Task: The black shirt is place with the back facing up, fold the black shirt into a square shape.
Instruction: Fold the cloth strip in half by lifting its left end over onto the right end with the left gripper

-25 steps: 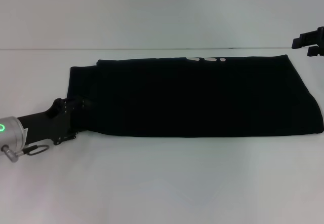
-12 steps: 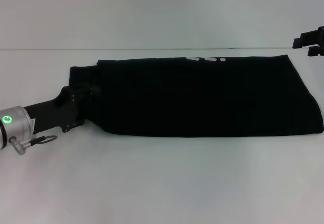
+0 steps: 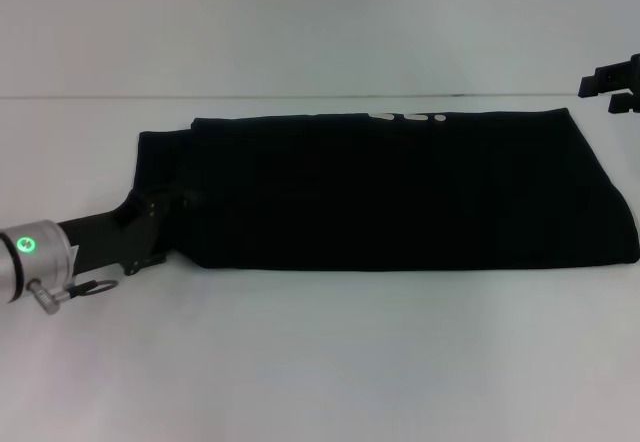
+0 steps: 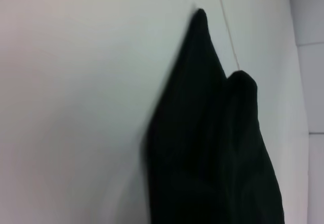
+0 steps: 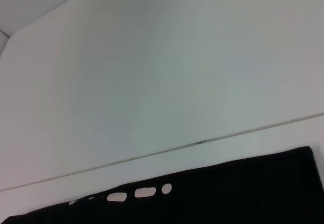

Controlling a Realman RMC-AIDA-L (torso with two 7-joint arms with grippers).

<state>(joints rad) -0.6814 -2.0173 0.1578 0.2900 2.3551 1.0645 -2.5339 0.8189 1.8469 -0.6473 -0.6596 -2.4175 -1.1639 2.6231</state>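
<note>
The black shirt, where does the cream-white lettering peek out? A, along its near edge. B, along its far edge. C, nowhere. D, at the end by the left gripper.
B: in the head view the cream-white lettering shows only at the far edge of the black shirt, away from the left gripper.

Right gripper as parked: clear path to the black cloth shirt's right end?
Probably yes. The right gripper hangs above the white table, beyond the black cloth shirt's far right corner, with nothing between them.
</note>
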